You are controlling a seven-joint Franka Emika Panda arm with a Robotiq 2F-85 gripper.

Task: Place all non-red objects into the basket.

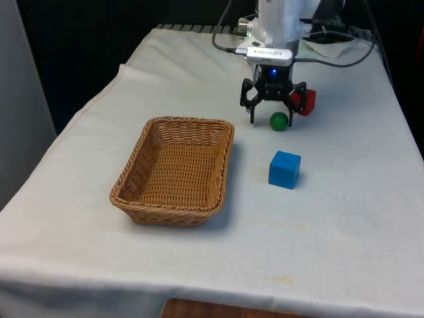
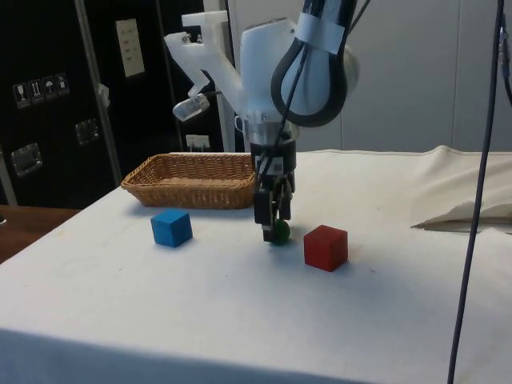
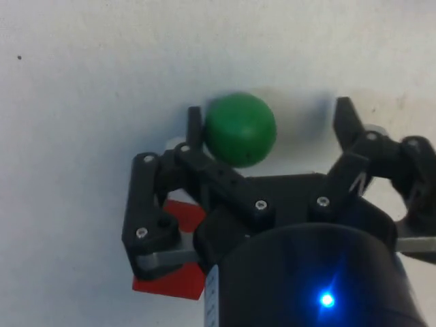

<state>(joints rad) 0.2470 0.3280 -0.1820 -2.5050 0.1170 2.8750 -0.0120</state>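
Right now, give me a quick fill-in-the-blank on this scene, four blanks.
1. The gripper is open around the ____ ball.
2. The wicker basket holds ____ objects.
3. The cube just beyond the gripper is ____.
4. The blue cube sits on the cloth, ____ the basket.

Missing words: green; no; red; outside

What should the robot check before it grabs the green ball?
1. Fingers apart: the tool is open. Ok.
2. Green ball between the fingers: it sits close to one finger, with a gap to the other. Ok, though off-center.
3. Tool low enough: in the side view its fingertips reach down near the cloth beside the ball. Ok.
4. Red cube out of the way: it stands just beside the tool; whether it touches, cannot tell.
5. Basket ready: nothing lies in it. Ok.
6. Blue cube waiting: apart from the ball, on the cloth. Ok.
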